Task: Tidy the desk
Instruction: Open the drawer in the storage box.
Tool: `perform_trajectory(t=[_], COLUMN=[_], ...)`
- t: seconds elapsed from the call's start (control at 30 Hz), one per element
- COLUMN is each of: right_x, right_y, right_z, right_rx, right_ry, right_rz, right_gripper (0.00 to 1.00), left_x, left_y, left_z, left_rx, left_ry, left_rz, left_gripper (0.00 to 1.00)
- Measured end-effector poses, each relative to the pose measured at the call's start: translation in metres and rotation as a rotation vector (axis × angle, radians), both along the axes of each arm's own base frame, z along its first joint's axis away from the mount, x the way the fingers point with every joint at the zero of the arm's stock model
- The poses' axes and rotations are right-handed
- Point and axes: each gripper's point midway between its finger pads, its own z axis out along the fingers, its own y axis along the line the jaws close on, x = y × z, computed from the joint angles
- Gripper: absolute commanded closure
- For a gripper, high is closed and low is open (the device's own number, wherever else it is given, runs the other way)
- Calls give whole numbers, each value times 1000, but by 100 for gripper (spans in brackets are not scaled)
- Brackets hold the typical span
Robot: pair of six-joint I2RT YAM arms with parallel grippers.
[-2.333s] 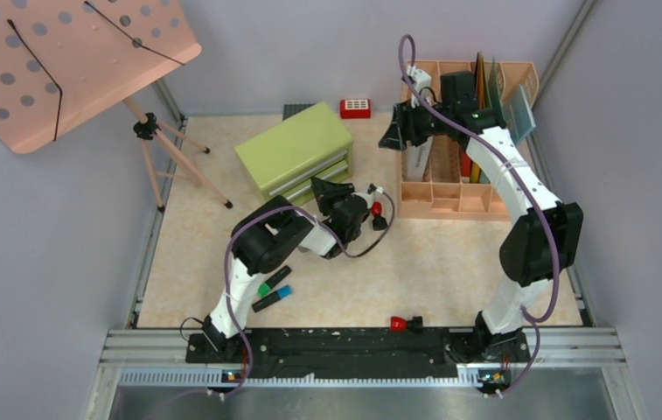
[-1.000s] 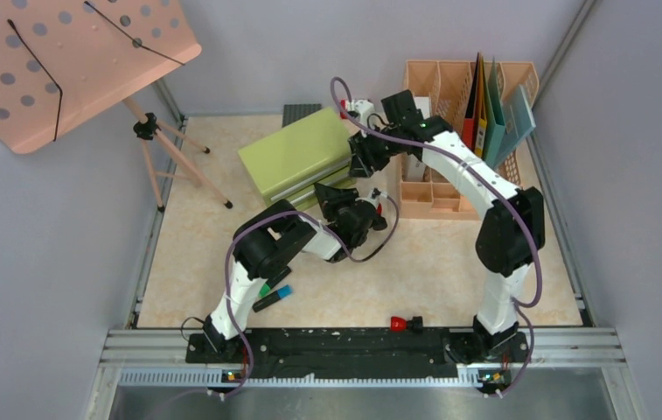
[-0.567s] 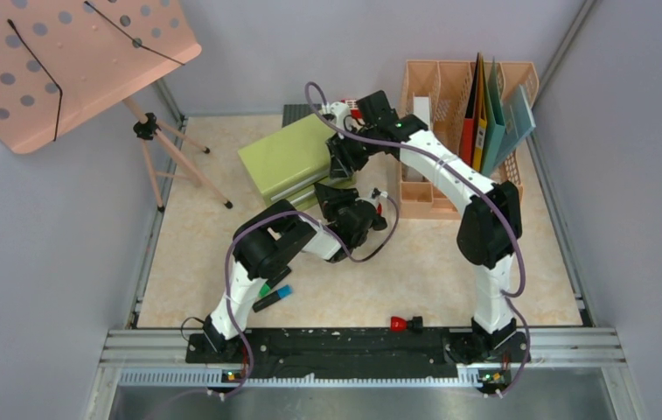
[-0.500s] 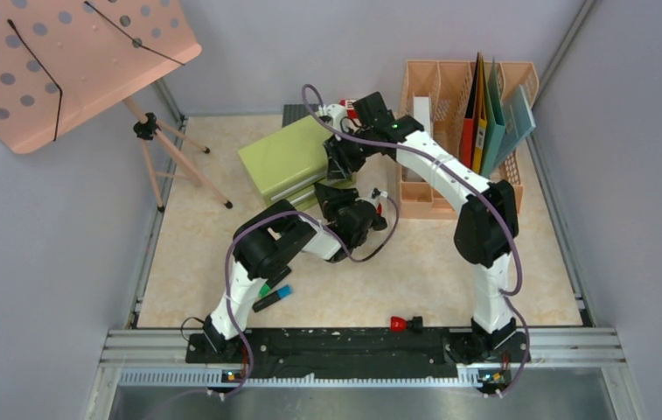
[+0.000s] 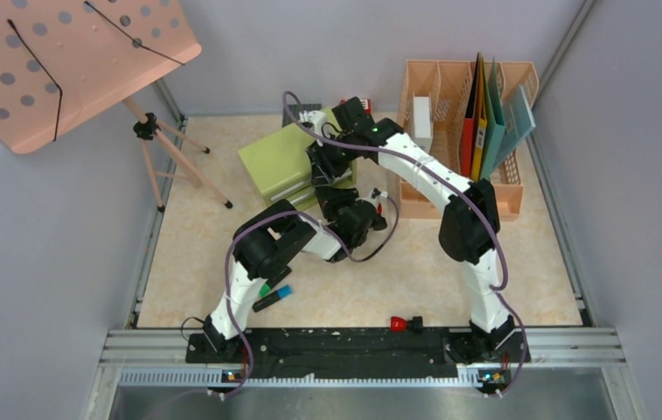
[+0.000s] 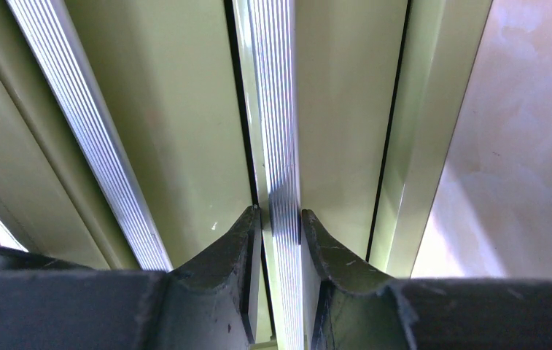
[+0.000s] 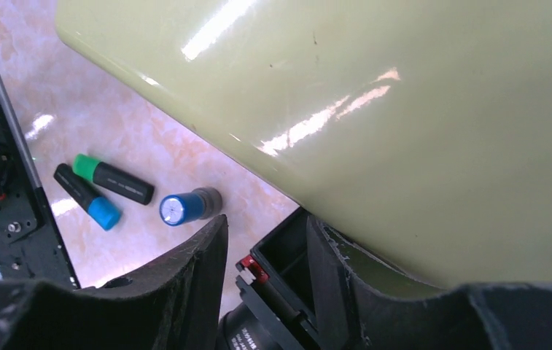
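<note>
The beige marble-patterned surface (image 5: 414, 271) is bounded by grey walls and a black-and-metal front rail (image 5: 353, 343), and all items are carried on it. The glossy green drawer cabinet (image 5: 275, 157) is located at the rear centre. The left gripper (image 6: 276, 233) is positioned at the cabinet front, and its jaws are clenched on the ribbed silver drawer handle strip (image 6: 278, 146). The right gripper (image 7: 265, 222) is held over the cabinet's front edge; its jaws are parted and nothing is grasped. A green-capped black marker (image 7: 112, 177) and a blue-capped black marker (image 7: 87, 198) are laid just beside each other at the near left. A peach compartmented organiser (image 5: 436, 199) with upright folders is placed at the rear right.
</note>
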Motion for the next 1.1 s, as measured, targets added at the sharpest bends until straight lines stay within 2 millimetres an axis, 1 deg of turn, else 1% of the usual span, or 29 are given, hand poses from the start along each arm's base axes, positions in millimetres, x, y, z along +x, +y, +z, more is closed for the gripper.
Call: perform_trajectory(t=[0.1,0.17,0.33,0.43,0.7,0.83,0.93,1.0,1.07,1.1], right_x=[-2,-2,-6,-9,-9,-9,-9,-9,-9,-9], right_y=[5,7,10,11,13,13,13,13,13,13], right_z=[4,2,-7,-10,-8,-8,-8,-8,-8,-8], right_rx=[9,9,4,-1,3,3,3,3,3,3], right_ry=[14,33,80,93,95,96,96,96,96,95], right_rz=[0,-4,1,5,10,10,11,11,11,12], right_gripper=[57,58,59,59,60,60,60,60,60,60], left_x=[0,-1,-16,-20,-24,-30,-38,-41,-43,-43], left_y=[0,-1,-12,-14,-17,-20,-26,-28,-29,-29], left_z=[0,-1,-1,-2,-2,-2,-3,-3,-4,-4], left_rx=[0,-2,11,10,13,15,22,26,28,28], left_ry=[1,1,-1,-3,5,12,17,19,20,19], left_rz=[-1,-2,-3,-1,-5,-9,-19,-22,-23,-22], left_gripper=[100,100,100,100,100,100,100,96,85,81])
